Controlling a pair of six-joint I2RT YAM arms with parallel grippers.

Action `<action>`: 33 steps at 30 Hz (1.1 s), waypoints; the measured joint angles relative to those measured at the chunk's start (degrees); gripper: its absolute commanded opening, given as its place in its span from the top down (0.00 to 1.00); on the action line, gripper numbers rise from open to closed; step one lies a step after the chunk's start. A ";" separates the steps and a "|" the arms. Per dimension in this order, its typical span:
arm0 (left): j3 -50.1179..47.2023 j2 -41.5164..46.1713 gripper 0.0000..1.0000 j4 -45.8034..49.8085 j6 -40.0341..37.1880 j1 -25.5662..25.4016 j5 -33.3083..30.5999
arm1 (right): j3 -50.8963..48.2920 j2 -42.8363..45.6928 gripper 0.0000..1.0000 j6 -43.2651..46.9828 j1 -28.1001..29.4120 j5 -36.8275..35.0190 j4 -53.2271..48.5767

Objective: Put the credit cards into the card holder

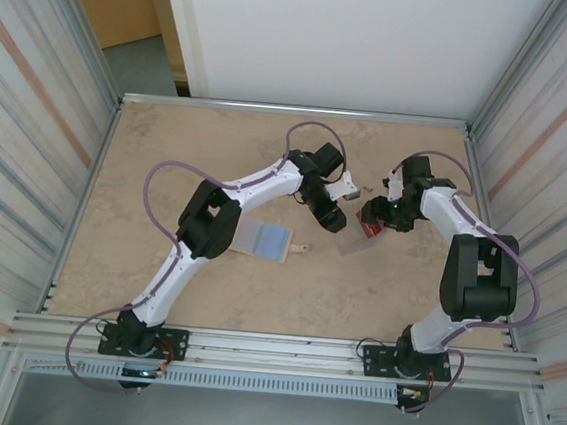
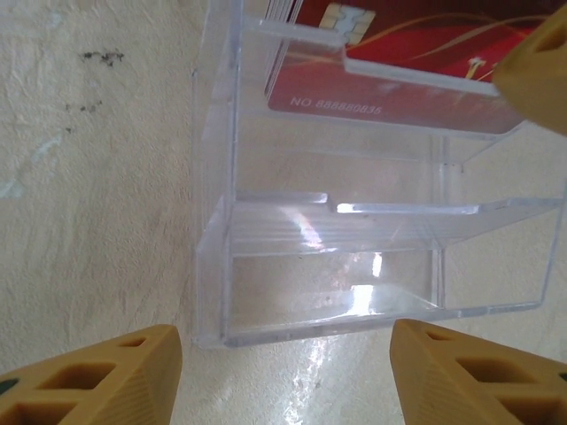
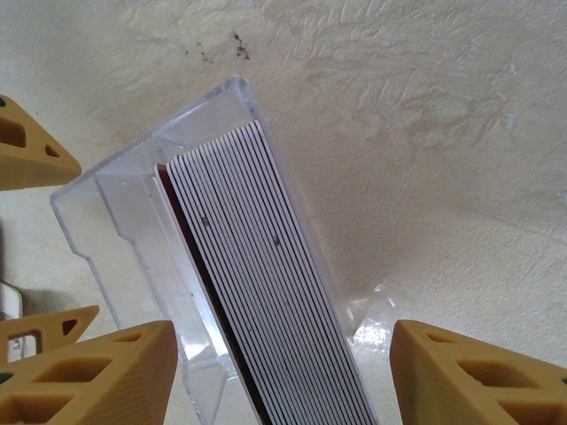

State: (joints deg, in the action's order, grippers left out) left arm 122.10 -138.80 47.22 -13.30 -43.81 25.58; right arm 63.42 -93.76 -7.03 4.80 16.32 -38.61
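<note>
My left pincer (image 2: 285,341) gaped empty before the clear case (image 2: 337,257) holding the credit cards (image 2: 399,80); my right pincer (image 3: 283,341) straddled it, unclamped. The card holder (image 1: 261,238) lay midway across the tabletop (image 1: 169,146).

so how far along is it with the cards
Done: nothing yet; the small beige fold-over wallet lies open, nothing red showing in it. In hand: the left gripper and right gripper, both open, are at the clear plastic case, neither holding a card. Left: the thin red cards sit stacked in that case; all need moving.
</note>
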 measured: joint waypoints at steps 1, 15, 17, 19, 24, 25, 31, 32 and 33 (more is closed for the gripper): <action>0.72 -0.07 0.38 0.31 0.02 0.00 0.11 | 0.00 0.00 0.37 0.00 0.00 0.00 0.02; 5.62 -4.37 0.54 0.52 0.22 -0.07 0.98 | 0.00 -1.42 0.39 0.00 0.00 -1.53 0.00; 5.73 -4.37 0.58 0.50 0.20 -0.07 0.57 | 0.00 -1.70 0.39 0.00 0.00 -1.75 0.00; 5.84 -4.37 0.62 0.48 0.09 -0.07 0.31 | 0.00 -1.70 0.39 0.00 0.00 -1.97 0.00; 5.84 -4.37 0.63 0.50 -0.02 -0.07 0.13 | 0.00 -1.70 0.39 0.00 0.00 -3.06 0.00; 5.84 -4.37 0.63 0.52 -0.02 -0.04 0.13 | 0.00 -1.70 0.39 0.00 0.00 -3.10 0.00; 5.84 -4.37 0.63 0.50 -0.02 -0.07 0.11 | 0.00 -1.70 0.39 0.00 -0.07 -3.48 0.00; 5.84 -4.37 0.63 0.50 -0.02 -0.07 0.11 | 0.00 -1.70 0.39 0.00 -0.11 -3.48 0.00; 5.84 -4.37 0.63 0.50 -0.02 -0.07 0.11 | 0.00 -1.68 0.39 0.00 -0.22 -3.48 0.00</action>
State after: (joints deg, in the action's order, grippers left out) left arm 127.94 -143.17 47.72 -13.32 -43.88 25.69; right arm 63.42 -95.44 -7.03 4.58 12.84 -38.61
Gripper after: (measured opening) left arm 0.373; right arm 0.610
